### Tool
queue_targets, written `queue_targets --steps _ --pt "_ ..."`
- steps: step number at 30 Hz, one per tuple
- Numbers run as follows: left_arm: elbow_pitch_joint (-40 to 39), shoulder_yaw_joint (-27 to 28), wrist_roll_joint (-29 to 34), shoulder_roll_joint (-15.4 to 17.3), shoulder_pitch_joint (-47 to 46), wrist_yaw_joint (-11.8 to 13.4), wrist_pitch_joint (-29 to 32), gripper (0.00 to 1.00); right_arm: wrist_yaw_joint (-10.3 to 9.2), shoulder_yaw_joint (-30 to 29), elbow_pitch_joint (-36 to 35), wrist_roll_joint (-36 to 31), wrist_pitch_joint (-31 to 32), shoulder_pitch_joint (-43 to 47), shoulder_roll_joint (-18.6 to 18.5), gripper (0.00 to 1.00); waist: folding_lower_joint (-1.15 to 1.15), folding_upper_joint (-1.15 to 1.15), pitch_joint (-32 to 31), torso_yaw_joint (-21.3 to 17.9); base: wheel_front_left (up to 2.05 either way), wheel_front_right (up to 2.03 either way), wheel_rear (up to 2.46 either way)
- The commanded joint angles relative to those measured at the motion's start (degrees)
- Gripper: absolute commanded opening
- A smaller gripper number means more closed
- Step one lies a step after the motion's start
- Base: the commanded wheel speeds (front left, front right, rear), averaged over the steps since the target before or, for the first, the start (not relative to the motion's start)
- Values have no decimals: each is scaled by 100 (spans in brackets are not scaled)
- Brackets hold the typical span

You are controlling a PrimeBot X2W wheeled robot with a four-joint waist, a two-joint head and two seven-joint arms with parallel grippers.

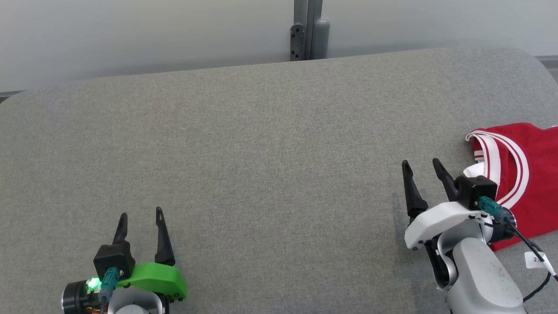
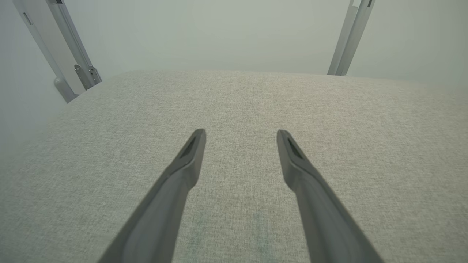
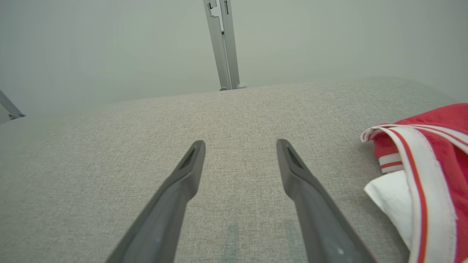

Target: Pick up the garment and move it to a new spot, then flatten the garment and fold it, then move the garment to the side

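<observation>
Head view: red garment (image 1: 534,161) is lying folded at the far right of the grey padded surface (image 1: 261,152), running off the frame edge. White-and-red striped trim is showing along its left side, with a white patch next to it.

Right gripper (image 1: 421,162) is sitting just left of the garment with its fingers spread wide, pinching nothing and pointing up the view over bare grey fabric. Its black wrist block is overlapping the garment's lower left part in this view, and I cannot tell if they are touching.

Left gripper (image 1: 141,212) is sitting at the lower left, well apart from the garment, with its fingers also spread wide and nothing between them. A green light is glowing on its wrist.

A grey metal post (image 1: 307,30) is standing behind the far edge of the surface against a pale wall (image 1: 130,35).

Right wrist view is showing both dark fingers (image 3: 175,197) parted over bare fabric, with the garment lying off to the right and clear of the fingertips.

Left wrist view is showing parted fingers (image 2: 314,197) over plain grey fabric.
</observation>
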Motion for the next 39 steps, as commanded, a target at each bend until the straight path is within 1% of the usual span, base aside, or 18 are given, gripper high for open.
queue_targets --steps 1,5,10,22,23,28,39 --pt "-32 27 38 25 101 21 1 100 -9 43 -42 57 -12 107 -15 100 0 0 -131 64 0 0 0" --pt "-60 73 55 26 195 25 1 100 -9 146 -109 178 -12 202 -13 100 0 0 -274 106 0 0 0" --pt "-75 154 38 26 293 -27 1 100 -9 209 -157 276 -12 293 -14 100 0 0 -391 132 0 0 0" --pt "-181 286 -190 24 372 -250 1 100 -9 311 -228 338 -12 391 -13 100 0 0 -462 116 0 0 0" --pt "-203 304 -244 25 369 -285 1 0 -9 312 -228 337 -12 394 -13 0 0 0 -460 115 0 0 0" --pt "28 284 -302 -27 366 -274 26 0 0 283 -22 359 33 480 31 0 0 0 -463 115 0 0 0" --pt "-90 422 -1486 -20 296 -447 361 0 -1 121 -307 1567 368 601 24 0 0 0 -473 109 0 0 0"
